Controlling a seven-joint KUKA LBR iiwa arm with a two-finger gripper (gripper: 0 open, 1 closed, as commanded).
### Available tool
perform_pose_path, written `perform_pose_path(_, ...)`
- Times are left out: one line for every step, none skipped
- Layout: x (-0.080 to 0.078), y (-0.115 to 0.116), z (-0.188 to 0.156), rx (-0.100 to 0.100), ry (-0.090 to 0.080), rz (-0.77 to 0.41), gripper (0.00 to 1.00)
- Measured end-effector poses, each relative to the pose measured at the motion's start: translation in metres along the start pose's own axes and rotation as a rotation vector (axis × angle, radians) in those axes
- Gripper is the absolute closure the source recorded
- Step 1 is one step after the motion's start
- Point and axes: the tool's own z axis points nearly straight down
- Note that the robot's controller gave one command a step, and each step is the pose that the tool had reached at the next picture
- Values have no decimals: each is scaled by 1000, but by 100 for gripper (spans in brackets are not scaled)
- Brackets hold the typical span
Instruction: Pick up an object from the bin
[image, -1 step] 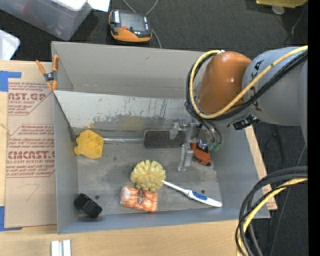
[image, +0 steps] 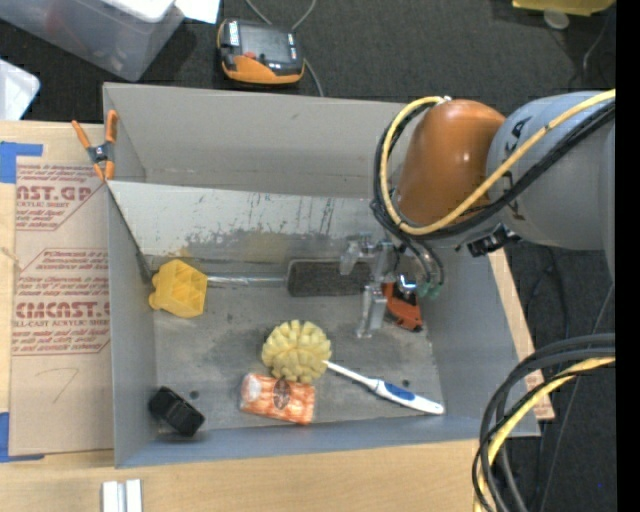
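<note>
Presently the claw (image: 364, 284) is being held low over the floor of the grey bin (image: 240, 140), close to its right wall. Its two metal fingers (image: 371, 312) are being kept spread apart, and nothing is being clamped between them. A dark grey oblong block (image: 318, 279) is being shown lying flat just left of the claw, its near end reaching to the gap between the fingers; whether it is being touched cannot be told. A thin grey rod (image: 245, 279) is being seen running on leftward from the block to a yellow plastic piece (image: 179, 289), well away from the claw. Just right of the claw, a small orange-red thing (image: 405, 313) is being partly hidden by the wrist. Below and left of the claw, a knobbly pale yellow ball (image: 296, 350) is being seen, with an orange packet (image: 278, 397) touching its lower side. A white and blue toothbrush (image: 385, 386) is being shown lying below the claw, and a black thing (image: 176, 411) is being seen far off to its lower left.
</note>
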Motion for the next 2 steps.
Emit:
perform_pose_path(56,34,93,-2,9,149,0)
perform_pose_path(66,33,47,-2,-10,202,0)
